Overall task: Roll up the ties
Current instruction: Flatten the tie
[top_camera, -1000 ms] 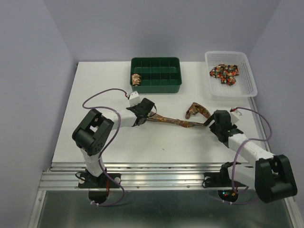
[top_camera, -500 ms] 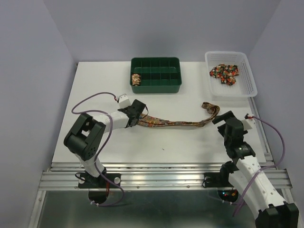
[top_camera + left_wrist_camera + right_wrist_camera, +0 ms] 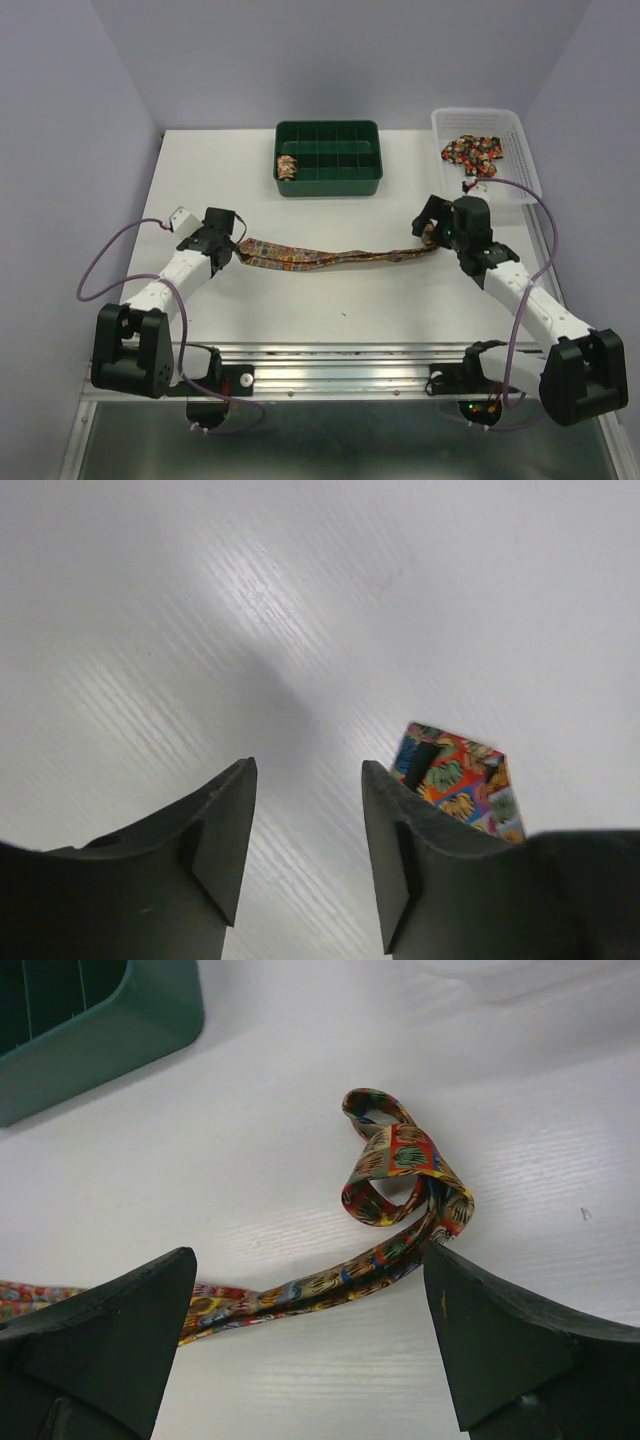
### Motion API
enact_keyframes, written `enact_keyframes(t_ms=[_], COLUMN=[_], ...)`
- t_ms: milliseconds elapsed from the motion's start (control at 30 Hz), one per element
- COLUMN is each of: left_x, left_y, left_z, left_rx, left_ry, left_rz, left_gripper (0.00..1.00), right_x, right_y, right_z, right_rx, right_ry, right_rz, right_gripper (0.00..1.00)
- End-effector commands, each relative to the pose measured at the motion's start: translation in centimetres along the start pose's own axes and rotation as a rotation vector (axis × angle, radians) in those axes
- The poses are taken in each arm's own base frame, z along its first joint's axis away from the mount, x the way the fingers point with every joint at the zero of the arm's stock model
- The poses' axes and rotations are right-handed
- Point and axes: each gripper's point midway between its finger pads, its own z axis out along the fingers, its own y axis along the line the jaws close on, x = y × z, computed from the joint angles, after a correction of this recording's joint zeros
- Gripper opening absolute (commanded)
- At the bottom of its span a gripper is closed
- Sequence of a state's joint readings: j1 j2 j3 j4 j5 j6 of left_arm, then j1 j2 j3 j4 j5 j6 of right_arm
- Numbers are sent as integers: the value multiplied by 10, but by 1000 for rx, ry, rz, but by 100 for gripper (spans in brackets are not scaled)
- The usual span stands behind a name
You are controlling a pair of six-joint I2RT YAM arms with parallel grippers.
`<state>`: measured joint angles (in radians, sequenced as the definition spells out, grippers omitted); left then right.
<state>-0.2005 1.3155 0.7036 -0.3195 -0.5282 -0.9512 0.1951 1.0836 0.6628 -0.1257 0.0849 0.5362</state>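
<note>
Nearest the arms, well in front of the green compartment tray, the stretched tie lies flat on the white table. Its long axis runs left to right, roughly parallel with the tray's front wall. Its left end lies off the tray's front-left corner, just beside the left gripper, whose claw is released with only bare table between the fingers. The right end, off the tray's front-right corner, curls into a small loop pointing away from the arms. The right gripper straddles the strip there, claw spread wide and grasping nothing. This tie looks wholly unrolled, so all of its rolling is left to do. Farther back, one rolled tie sits in a compartment at the tray's left edge, apparently finished. To the tray's right, the white basket holds loose ties, seemingly waiting; how many I cannot tell.
</note>
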Motion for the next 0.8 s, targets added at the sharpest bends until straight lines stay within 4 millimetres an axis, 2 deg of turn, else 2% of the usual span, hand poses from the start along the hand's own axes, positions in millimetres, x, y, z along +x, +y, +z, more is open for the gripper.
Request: enact_keyframes(t_ms=[0, 33, 67, 100, 133, 200, 267, 300, 367, 433, 467, 567, 633, 667, 700, 733, 767], left_x=[-25, -17, -24, -19, -3, 10, 23, 40, 49, 71, 75, 93, 99, 99, 102, 99, 96], left_y=[-18, -29, -52, -62, -70, -95, -107, -115, -129, -139, -145, -152, -148, -142, -136, -129, -122], left_z=[-29, -35, -50, -57, -64, -82, -89, -89, -92, -87, -88, -80, -69, -62, -54, -46, -37], left_rx=[123, 205, 336, 407, 484, 611, 652, 660, 667, 666, 679, 697, 657, 624, 593, 551, 511], left_ry=[-34, 15, -3, 12, 70, 88, 107, 135, 146, 179, 192, 231, 234, 217, 217, 199, 195], left_rz=[-57, -32, -54, -48, -26, 4, 39, 87, 121, 175, 184, 210, 227, 225, 240, 239, 217], left_gripper=[64, 67, 68, 70, 73, 75, 76, 76, 75, 75, 75, 75, 75, 75, 75, 75, 75], right_x=[-17, -11, -8, -6, -4, 4, 8, 17, 16, 24, 26, 26, 25, 23, 21, 19, 16], right_y=[47, 53, 48, 46, 44, 33, 28, 21, 18, 7, 5, 5, 6, 11, 9, 9, 9], right_z=[-1, 0, 8, 12, 16, 29, 38, 44, 51, 59, 62, 82, 90, 101, 105, 109, 117], right_rx=[-63, -52, 4, 33, 60, 132, 171, 211, 249, 305, 317, 318, 325, 297, 311, 318, 326], right_ry=[-35, -22, 11, 27, 39, 59, 67, 94, 89, 110, 107, 77, 64, 37, 15, -3, -34], right_rz=[-242, -275, -273, -260, -234, -218, -184, -191, -164, -175, -174, -190, -194, -196, -196, -183, -157], right_gripper=[100, 100, 100, 100, 100, 100, 98, 97, 96, 94, 93, 88, 84, 79, 75, 70, 55])
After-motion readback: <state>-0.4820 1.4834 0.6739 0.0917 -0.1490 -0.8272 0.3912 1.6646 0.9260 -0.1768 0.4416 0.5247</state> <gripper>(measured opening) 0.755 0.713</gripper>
